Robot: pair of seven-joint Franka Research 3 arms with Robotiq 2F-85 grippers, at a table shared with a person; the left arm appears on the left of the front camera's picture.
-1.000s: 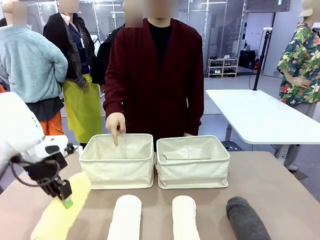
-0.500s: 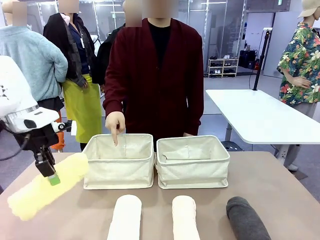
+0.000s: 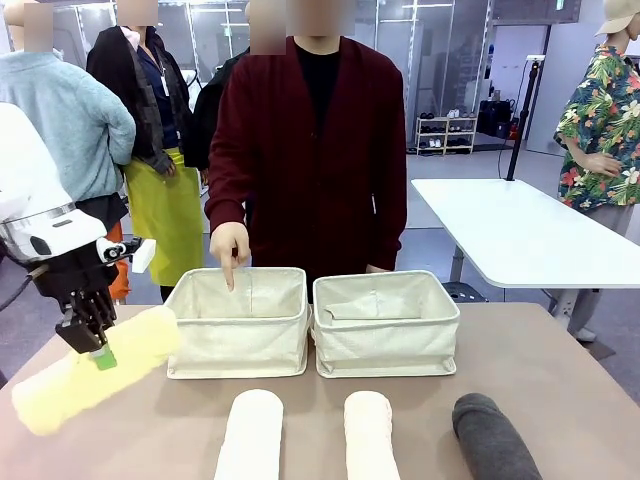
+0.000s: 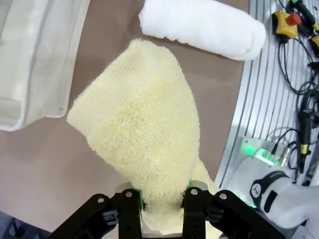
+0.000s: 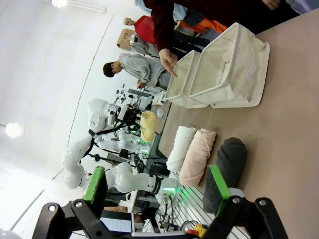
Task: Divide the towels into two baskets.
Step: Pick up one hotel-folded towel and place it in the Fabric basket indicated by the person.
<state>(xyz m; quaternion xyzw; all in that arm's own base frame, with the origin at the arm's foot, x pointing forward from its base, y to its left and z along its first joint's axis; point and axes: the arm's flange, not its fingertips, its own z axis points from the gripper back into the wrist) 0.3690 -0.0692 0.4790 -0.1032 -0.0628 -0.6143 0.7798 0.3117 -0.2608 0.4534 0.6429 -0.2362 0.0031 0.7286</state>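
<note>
Up at the table's left side, the left gripper (image 3: 101,352) is clamped on the yellow towel (image 3: 92,366). Its two green-padded fingers pinch the roll near its middle. The roll slants, its higher end just beside the left basket (image 3: 236,345) and its lower end out toward the table's left edge. It looks lifted clear of the brown table (image 3: 560,380). From the left wrist camera, the fluffy yellow roll rises from between the closed fingers. The basket's cream wall lies at the upper left of that picture and the white towel (image 4: 202,26) at the top.

Two cream canvas baskets stand side by side in the middle of the table, their walls touching or nearly so. The right basket (image 3: 386,345) matches the left one. No towel can be seen in either.

Three more rolled towels lie in a row along the robot's edge of the table, set apart from one another. The white one lies in front of the left basket. The pink towel (image 3: 370,435) lies in front of the right basket, and the grey towel (image 3: 495,438) farthest right.

A person in a dark red cardigan stands behind the baskets. One hand (image 3: 231,246) points an index finger down at the far rim of the left basket.

From the right wrist camera, the right gripper (image 5: 157,185) has its fingers spread wide with nothing between them. Past its fingers that view shows the row of towels and the baskets.
</note>
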